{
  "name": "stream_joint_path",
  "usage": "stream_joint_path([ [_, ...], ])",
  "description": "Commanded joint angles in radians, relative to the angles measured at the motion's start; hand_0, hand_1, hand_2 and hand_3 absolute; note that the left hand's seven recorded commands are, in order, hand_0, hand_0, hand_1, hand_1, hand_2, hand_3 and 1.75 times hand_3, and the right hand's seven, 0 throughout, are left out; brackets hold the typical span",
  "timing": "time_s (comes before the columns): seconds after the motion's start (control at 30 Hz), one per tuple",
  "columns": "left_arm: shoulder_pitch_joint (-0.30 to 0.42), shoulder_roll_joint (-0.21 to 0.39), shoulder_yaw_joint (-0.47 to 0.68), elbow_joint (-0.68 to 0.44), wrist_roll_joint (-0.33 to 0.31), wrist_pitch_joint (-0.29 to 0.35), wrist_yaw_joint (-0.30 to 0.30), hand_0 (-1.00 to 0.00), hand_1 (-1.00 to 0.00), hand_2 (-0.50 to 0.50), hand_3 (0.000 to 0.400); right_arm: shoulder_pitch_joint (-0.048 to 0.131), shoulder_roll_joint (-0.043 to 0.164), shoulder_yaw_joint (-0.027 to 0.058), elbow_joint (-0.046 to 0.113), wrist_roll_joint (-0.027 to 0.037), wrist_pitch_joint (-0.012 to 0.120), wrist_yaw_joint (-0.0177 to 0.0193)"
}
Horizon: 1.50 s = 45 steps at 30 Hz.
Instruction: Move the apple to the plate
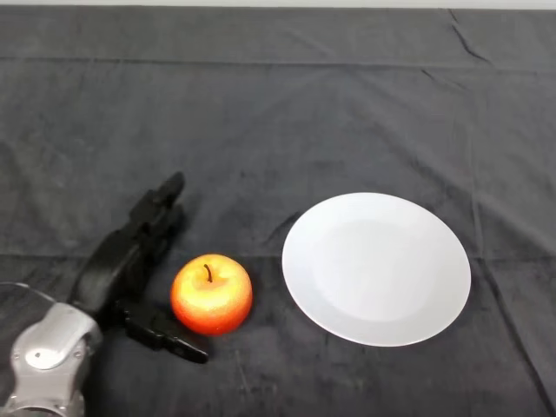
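Note:
A red and yellow apple (211,294) with a dark stem stands on the dark cloth, left of centre near the front. A round white plate (376,268) lies just to its right, with nothing on it and a small gap between the two. My left hand (122,265) rests on the cloth directly left of the apple. Its fingers (162,204) stretch straight toward the far side, and its thumb (168,339) reaches out below the apple's left side. The hand is open and holds nothing; the apple sits between the fingers and thumb, close to the palm.
The dark cloth (287,113) covers the whole table, with creases running across the far part and near the right edge.

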Motion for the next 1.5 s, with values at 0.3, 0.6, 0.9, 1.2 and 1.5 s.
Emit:
stream_joint_path([
  [0.3, 0.021, 0.012, -0.103, 0.059, 0.029, 0.017, 0.003, -1.00, -1.00, 0.00, 0.400, 0.043, 0.037, 0.0135, 0.021, 0.0037, 0.009, -0.0035],
  [0.6, -0.001, 0.043, -0.105, 0.055, 0.023, 0.032, 0.027, -1.00, -1.00, 0.00, 0.400, 0.042, 0.037, 0.0135, 0.021, 0.0036, 0.009, -0.0036],
  [0.9, -0.061, 0.045, -0.071, 0.042, 0.010, 0.009, 0.084, -1.00, -1.00, 0.00, 0.400, 0.042, 0.037, 0.0135, 0.021, 0.0036, 0.009, -0.0036],
  [1.2, -0.111, -0.013, -0.078, -0.018, 0.018, -0.070, 0.200, -1.00, -1.00, 0.00, 0.400, 0.042, 0.037, 0.0135, 0.021, 0.0035, 0.009, -0.0036],
  [1.5, -0.143, -0.061, -0.168, -0.053, 0.047, -0.162, 0.322, -1.00, -1.00, 0.00, 0.400, 0.043, 0.037, 0.0135, 0.021, 0.0036, 0.009, -0.0036],
])
